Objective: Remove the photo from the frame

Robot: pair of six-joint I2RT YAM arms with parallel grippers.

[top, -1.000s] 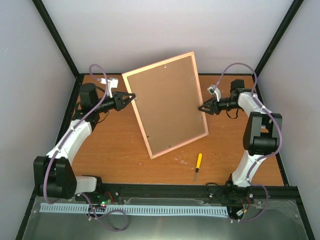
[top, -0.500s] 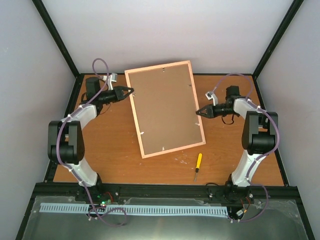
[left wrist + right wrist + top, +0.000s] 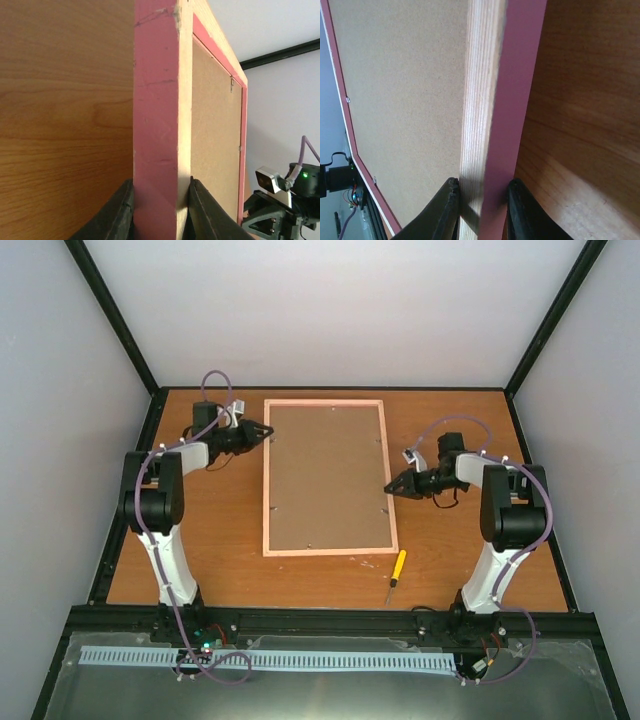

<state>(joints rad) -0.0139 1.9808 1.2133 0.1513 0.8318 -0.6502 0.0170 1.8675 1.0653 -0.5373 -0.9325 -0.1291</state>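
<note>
Across the middle of the wooden surface point(image 3: 220, 540) the frame point(image 3: 265, 490) is held tilted, left side raised, back up, its brown backing board point(image 3: 328, 478) showing. The left claw point(image 3: 266, 429) is clamped on its left edge near the far corner. The right claw point(image 3: 390, 486) is clamped on the right edge. A yellow-handled screwdriver point(image 3: 396, 573) lies near the frame's near right corner.

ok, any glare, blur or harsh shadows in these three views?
Top external: light is soft and even, with no glare on the frame or its backing board, and everything is sharp. Left wrist: the frame edge is crisp, while the left gripper is dark and slightly soft at the bottom. Right wrist: the wood grain is sharp and the right gripper is equally dark.
</note>
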